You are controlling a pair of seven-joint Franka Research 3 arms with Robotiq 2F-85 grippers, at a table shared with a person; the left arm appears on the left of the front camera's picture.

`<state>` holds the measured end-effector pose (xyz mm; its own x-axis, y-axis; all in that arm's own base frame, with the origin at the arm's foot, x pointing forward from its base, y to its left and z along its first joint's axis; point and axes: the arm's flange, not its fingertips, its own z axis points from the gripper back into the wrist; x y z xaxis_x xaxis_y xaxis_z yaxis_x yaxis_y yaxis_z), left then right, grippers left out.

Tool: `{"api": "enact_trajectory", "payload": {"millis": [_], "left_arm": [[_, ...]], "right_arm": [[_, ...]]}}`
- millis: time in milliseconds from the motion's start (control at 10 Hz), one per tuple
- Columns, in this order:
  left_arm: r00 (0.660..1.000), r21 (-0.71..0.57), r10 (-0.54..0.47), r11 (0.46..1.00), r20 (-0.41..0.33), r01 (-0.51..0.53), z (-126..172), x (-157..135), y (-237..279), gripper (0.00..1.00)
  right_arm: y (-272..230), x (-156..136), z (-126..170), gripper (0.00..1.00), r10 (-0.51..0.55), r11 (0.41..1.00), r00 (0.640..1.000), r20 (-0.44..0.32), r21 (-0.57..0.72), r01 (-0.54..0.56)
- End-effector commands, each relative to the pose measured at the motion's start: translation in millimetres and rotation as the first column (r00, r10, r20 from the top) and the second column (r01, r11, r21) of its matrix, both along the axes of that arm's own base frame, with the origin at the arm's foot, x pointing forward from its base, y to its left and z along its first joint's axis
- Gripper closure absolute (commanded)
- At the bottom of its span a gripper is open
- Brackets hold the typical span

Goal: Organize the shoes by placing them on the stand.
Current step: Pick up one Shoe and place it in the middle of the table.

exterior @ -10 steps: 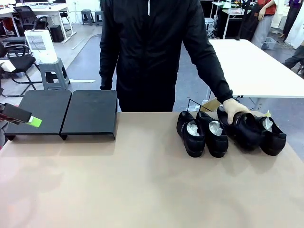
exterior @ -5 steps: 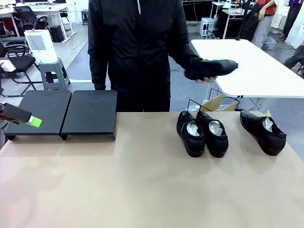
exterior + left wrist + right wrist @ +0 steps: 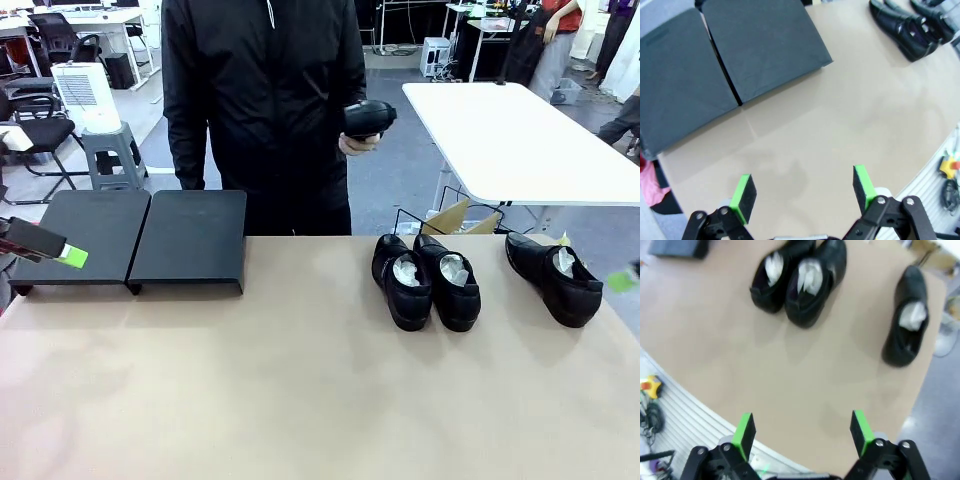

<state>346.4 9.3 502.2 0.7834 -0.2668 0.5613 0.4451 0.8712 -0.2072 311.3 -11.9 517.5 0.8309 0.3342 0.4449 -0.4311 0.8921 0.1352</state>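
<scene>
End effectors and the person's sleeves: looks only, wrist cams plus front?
The left end effector and right end effector match: two black fingers with round pivot pins at the knuckles, each tipped with a flat bright-green pad. The person wears a black jacket with long sleeves.

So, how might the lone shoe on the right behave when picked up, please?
The lone shoe looks glossy, so it may slip in a pinch. Its white paper stuffing probably keeps the upper from collapsing. Sitting flat on its sole, it likely slides rather than rolls.
</scene>
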Motion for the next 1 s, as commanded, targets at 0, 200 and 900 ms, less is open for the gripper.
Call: {"api": "enact_trajectory", "payload": {"millis": [0, 200, 900], "left_arm": [[1.0, -0.012, -0.011, 1.0, 0.003, 0.011, 0, 0, 2, 0.0], [1.0, -0.012, -0.011, 1.0, 0.003, 0.011, 0, 0, 2, 0.0], [1.0, -0.012, -0.011, 1.0, 0.003, 0.011, 0, 0, 2, 0.0]], "right_arm": [[67, 62, 0, 0.0, -0.039, 0.985, 0.999, -0.006, -0.169, 0.037], [110, 107, -13, 0.0, -0.104, 0.961, 0.994, 0.022, -0.256, 0.106], [142, 143, -39, 0.0, -0.076, 0.954, 0.997, 0.015, -0.29, 0.077]]}}
